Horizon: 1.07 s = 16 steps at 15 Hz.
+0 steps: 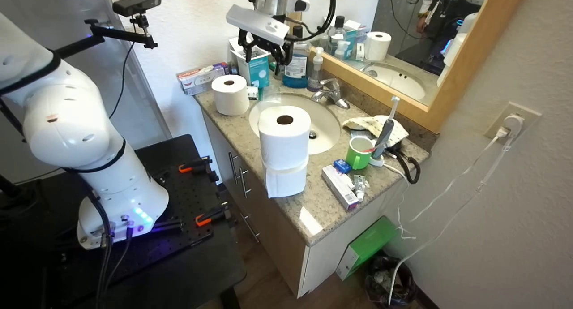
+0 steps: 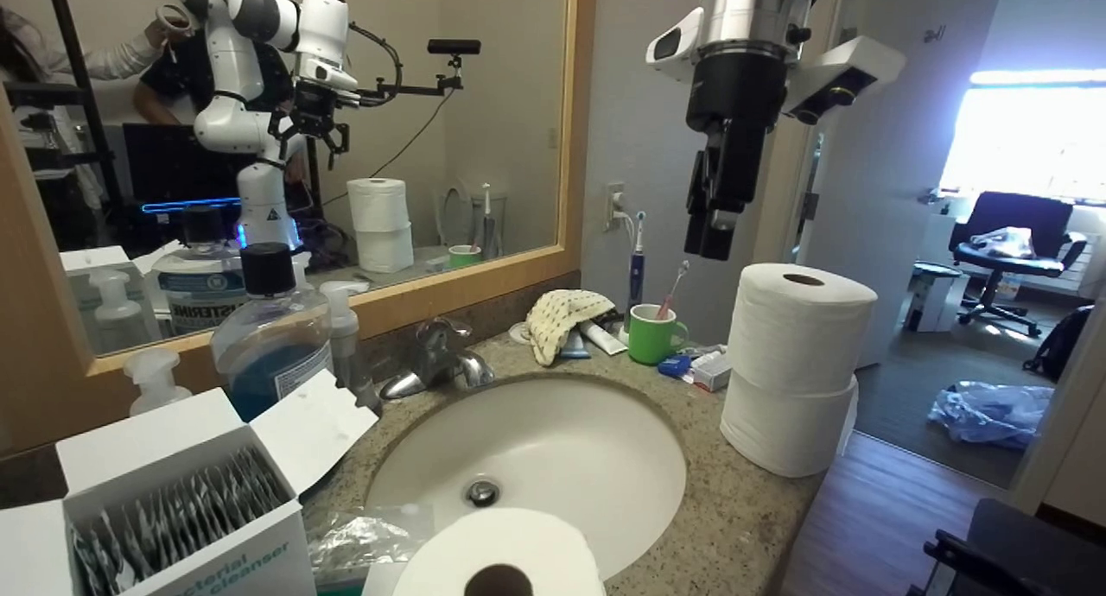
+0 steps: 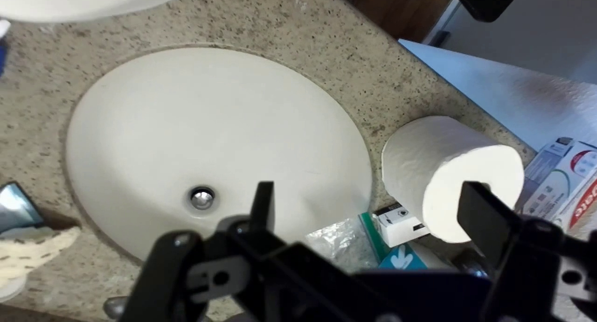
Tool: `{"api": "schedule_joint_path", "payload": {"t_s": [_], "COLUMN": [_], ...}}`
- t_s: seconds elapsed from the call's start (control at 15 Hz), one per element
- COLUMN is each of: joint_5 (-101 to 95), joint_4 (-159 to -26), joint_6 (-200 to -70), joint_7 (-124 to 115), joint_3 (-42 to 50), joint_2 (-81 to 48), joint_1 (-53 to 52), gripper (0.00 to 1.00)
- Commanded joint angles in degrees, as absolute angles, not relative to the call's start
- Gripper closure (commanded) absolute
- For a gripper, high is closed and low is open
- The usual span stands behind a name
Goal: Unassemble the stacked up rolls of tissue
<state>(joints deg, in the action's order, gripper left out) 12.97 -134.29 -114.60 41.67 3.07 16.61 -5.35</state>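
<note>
Two white rolls of tissue stand stacked at the counter's front corner, in both exterior views: the upper roll [image 1: 284, 148] rests on the lower roll [image 1: 286, 181]. Part of the upper roll [image 3: 79, 0] also enters the wrist view at top left. A third roll [image 1: 230, 100] stands upright by itself across the sink; in the wrist view this single roll [image 3: 415, 158] appears on the right. My gripper [image 1: 264, 62] hangs high above the far end of the counter. In the wrist view the gripper [image 3: 369, 186] is open, its fingers wide apart with nothing held between them.
The sink [image 1: 329, 121] lies between the stack and the single roll. A cleanser box [image 1: 255, 69], mouthwash bottle [image 1: 295, 71] and soap pump [image 1: 316, 69] crowd the far end. Near the stack are a green cup [image 1: 358, 154], toothbrush [image 1: 385, 132] and long carton [image 1: 339, 188].
</note>
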Motion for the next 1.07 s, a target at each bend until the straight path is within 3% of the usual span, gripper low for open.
{"api": "schedule_joint_path", "payload": {"t_s": [0.0, 1.0], "joint_5": [10.59, 9.16], "joint_4": [-133.32, -140.64], "joint_6": [-114.51, -112.53], "joint_7": [37.29, 33.13], "joint_3": [3.26, 8.39], "joint_2": [16.50, 20.43], "joint_1": [-3.52, -0.14], "gripper": [0.00, 0.00]}}
